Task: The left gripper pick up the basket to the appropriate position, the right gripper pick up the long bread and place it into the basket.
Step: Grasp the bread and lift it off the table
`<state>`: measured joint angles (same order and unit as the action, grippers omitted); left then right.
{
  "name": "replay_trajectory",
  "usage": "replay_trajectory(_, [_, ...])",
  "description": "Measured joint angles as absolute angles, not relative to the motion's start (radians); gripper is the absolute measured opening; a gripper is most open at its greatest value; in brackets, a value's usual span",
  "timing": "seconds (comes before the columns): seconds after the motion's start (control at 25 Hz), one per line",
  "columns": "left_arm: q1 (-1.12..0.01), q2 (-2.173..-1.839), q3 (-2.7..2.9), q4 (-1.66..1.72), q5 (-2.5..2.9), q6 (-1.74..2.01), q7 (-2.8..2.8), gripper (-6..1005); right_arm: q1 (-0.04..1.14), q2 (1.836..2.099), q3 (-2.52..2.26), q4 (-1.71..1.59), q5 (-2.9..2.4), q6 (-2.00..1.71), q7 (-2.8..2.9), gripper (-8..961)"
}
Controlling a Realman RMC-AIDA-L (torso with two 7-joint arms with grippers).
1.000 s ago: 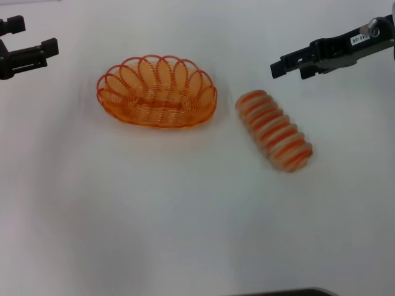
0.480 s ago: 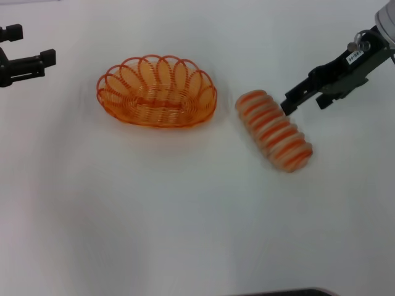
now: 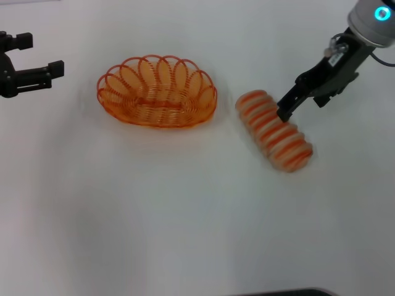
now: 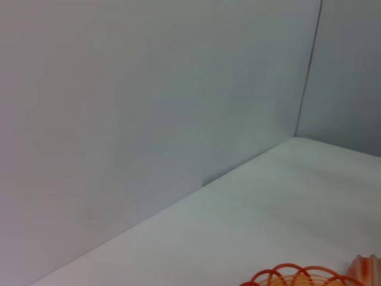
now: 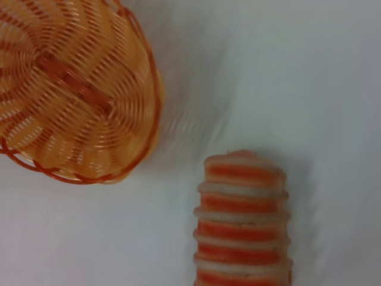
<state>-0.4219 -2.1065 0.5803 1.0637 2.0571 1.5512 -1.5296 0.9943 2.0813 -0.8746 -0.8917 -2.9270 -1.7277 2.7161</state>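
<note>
Head view gives me one bread (image 3: 274,130) and one basket (image 3: 157,91) on the white table (image 3: 185,216), lying apart, bread to the basket's right. My right gripper (image 3: 288,109) sits at the bread's far end; I cannot tell its jaw gap. My left gripper (image 3: 44,69) hangs left of the basket, jaws spread, empty.

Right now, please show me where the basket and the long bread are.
basket (image 3: 157,92), head view, middle of its wire base.
long bread (image 3: 274,131), head view, middle of its striped top.
</note>
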Motion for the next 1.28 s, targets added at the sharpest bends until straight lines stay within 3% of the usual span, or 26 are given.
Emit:
replay_trajectory(0.52, [-0.422, -2.118, 0.582, 1.06, 2.047, 1.563, -1.519, 877, 1.029, 2.101, -1.022, -0.853, -2.918, -1.646, 2.816, 955])
replay_trajectory(1.28, [-0.413, -2.125, 0.578, 1.06, 2.026, 1.561, -1.515, 877, 1.088, 2.1, -1.121, -0.71, -2.893, -1.551, 2.847, 955])
